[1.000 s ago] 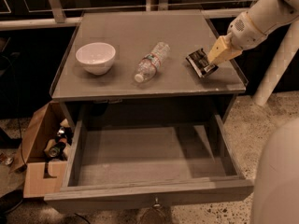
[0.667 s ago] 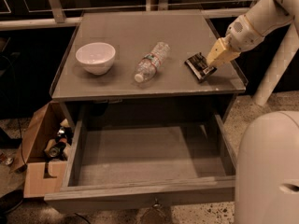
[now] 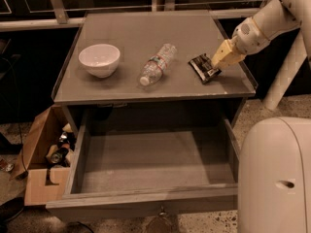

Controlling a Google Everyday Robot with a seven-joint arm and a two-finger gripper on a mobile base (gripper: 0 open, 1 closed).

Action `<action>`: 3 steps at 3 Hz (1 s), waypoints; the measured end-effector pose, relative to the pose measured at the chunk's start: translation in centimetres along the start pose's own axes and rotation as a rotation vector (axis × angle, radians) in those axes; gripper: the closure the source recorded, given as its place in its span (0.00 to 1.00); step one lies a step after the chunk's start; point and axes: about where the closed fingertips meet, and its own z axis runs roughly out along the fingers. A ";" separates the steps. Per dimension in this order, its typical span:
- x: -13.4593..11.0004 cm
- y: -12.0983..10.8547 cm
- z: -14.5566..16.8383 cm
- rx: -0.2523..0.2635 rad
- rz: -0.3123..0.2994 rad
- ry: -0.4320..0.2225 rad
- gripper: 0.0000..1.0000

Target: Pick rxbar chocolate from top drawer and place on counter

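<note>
The rxbar chocolate [image 3: 203, 68], a flat black-wrapped bar, lies on the counter [image 3: 146, 38] near its right edge. My gripper [image 3: 215, 68] comes in from the upper right on a white arm and its tan fingers sit at the bar's right end, touching or just over it. The top drawer [image 3: 150, 164] stands pulled out below the counter and nothing shows inside it.
A white bowl [image 3: 99, 59] sits on the counter's left. A clear plastic water bottle [image 3: 157, 64] lies on its side in the middle. A cardboard box [image 3: 43, 159] with cans stands on the floor at left. My white base [image 3: 274, 176] fills the lower right.
The gripper stays at the bar on the counter's right with hardly any shift. The white base now takes up more of the view at lower right.
</note>
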 end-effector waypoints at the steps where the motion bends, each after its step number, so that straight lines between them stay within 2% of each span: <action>1: -0.1 0.0 0.1 0.001 0.000 -0.003 0.59; 3: -0.1 0.0 0.1 0.001 0.000 -0.003 0.13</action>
